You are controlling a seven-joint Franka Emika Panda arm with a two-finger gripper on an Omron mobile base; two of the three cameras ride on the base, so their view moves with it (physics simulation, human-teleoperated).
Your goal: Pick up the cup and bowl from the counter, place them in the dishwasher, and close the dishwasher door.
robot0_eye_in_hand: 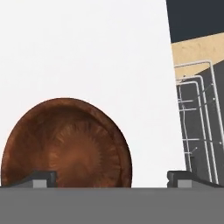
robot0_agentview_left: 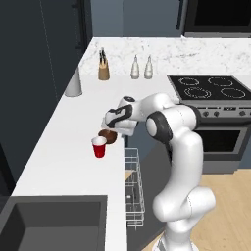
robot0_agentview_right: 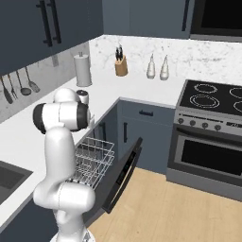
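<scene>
Round, shallow brown bowl, its inside radially streaked, rests on the smooth white counter near its edge, beside the tapered red cup. The gripper hovers above, fingers apparently spread wide. White wire rack stands below.

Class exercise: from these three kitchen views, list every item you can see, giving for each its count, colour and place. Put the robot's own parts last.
cup: 1, red, counter edge, upright, beside bowl
bowl: 1, dark brown, on counter below the tool
counter: 1, plain white, L-shaped
dishwasher door: 1, dark blue-grey, hanging open
rack: 1, white wire, pulled out of dishwasher
knife block: 1, tan, back counter
bottles: 2, pale, beside knife block
canister: 1, grey-white, counter corner
stove: 1, black top, steel front
sink: 1, dark grey, near counter end
arm: 1, white
tool: 1, dark tips spread wide, over bowl
</scene>
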